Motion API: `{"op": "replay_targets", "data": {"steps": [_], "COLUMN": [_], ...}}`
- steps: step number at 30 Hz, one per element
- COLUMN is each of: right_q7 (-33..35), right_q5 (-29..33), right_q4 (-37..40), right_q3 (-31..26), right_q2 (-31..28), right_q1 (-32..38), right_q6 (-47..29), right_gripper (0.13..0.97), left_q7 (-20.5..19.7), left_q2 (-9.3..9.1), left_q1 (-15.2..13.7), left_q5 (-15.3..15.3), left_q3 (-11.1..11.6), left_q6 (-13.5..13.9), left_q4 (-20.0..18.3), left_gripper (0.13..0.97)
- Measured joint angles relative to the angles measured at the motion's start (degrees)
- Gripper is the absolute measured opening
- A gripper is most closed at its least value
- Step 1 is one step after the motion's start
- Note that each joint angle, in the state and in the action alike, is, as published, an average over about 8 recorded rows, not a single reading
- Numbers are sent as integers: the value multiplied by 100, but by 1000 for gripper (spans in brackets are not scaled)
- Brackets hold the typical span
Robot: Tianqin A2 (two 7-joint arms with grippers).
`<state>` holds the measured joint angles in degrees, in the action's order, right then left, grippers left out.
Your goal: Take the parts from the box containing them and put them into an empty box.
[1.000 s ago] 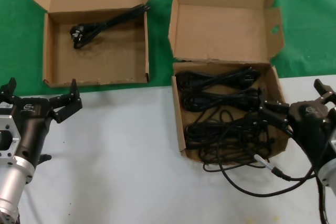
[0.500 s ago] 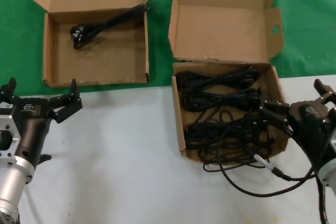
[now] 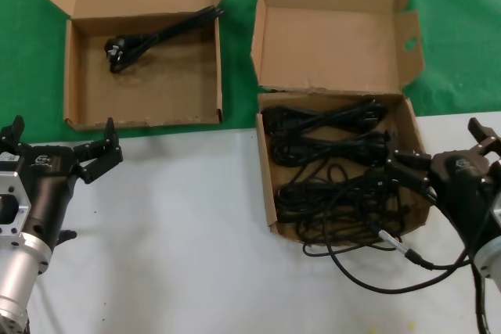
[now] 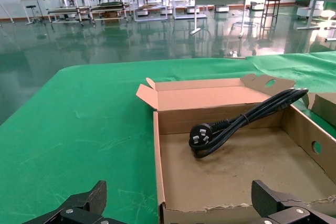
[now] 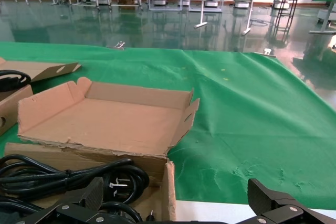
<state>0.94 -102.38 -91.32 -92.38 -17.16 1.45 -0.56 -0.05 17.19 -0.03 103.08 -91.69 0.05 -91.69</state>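
The squarish cardboard box [image 3: 342, 163] sits with its front part on the white table surface [image 3: 180, 240] and its lid folded back over the green cloth [image 3: 462, 29]. All positions below are given relative to this box.

Inside it lie several black power cables [image 3: 329, 170], looped and tangled, filling most of the floor. 1 loose cable [image 3: 368, 260] spills over the front wall onto the white surface. In the right wrist view the bundled cables [image 5: 63, 179] with a pronged plug rest against the rear wall, below the ragged lid fold [image 5: 100, 148].

The right gripper [image 3: 450, 154] is at the box's right front corner, just above the rim, its fingers spread apart and holding nothing. Its 2 dark fingertips [image 5: 275, 200] show apart in the right wrist view.

The wider cardboard box [image 3: 145, 68] stands to the left of the squarish box, apart from it, on the green cloth. It holds 1 black power cable [image 3: 160, 37] lying diagonally across the rear half, its plug end [image 4: 200, 136] toward the far side from the squarish box.

The left gripper [image 3: 59, 145] hovers over the white surface well to the left of the squarish box, just in front of the wider box, fingers spread wide and empty.
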Motion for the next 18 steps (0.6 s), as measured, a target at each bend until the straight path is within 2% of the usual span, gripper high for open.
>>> {"op": "replay_targets", "data": {"steps": [18], "right_q7": [0], "right_q5": [0], "right_q4": [0], "right_q3": [0], "right_q2": [0], "right_q1": [0], "right_q6": [0], "right_gripper": [966], "left_q7": [0], "left_q2": [0], "left_q1": [0], "left_q5": [0], "left_q3": [0], "left_q6": [0], "left_q4": [0], "left_gripper": [966]}}
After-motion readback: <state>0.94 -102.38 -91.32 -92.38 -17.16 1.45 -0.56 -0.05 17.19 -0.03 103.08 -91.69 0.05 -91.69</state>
